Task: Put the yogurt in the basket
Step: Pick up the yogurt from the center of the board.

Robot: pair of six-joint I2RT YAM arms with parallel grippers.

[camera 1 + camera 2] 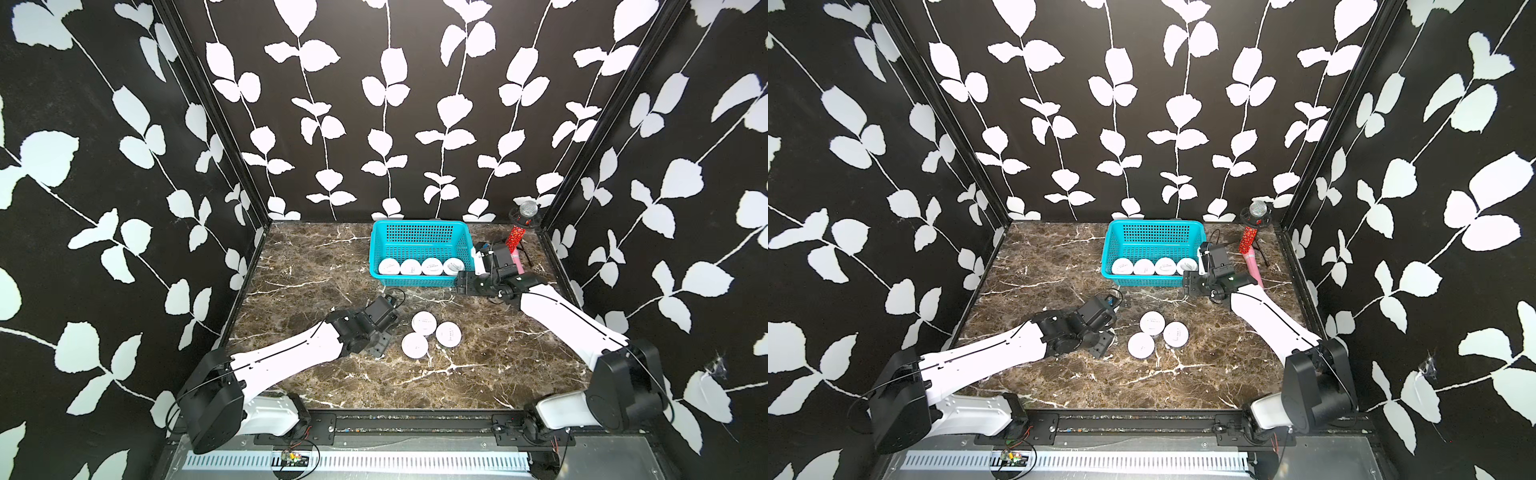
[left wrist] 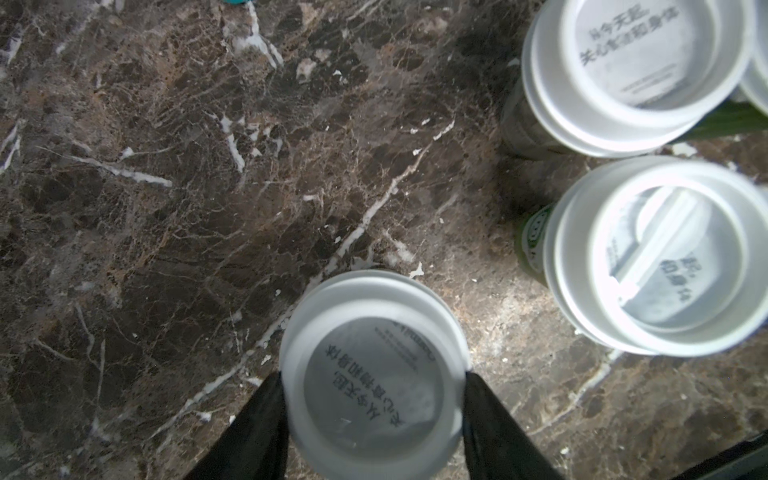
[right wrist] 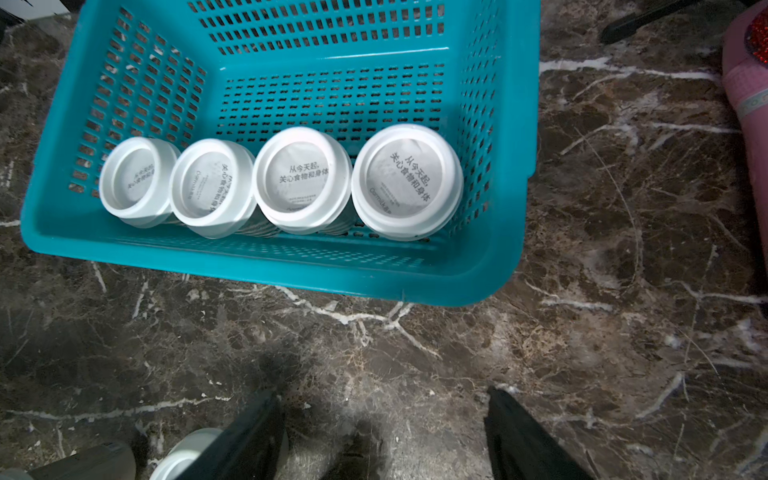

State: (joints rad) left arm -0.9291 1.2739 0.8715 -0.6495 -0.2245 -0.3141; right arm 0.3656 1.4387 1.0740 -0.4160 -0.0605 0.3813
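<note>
Left pincer (image 2: pixel 374 380) clamps a round, white-lidded yogurt cup (image 2: pixel 372 353) while right pincer (image 3: pixel 384 395) gapes over veined marble (image 3: pixel 582 332).

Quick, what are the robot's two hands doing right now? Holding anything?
Left gripper: fingers closed on the sides of a yogurt cup.
Right gripper: open, holding nothing.

left arm (image 1: pixel 286 353): white shell, black seam | right arm (image 1: pixel 569 320): same | joints (image 1: pixel 212 403): black
</note>
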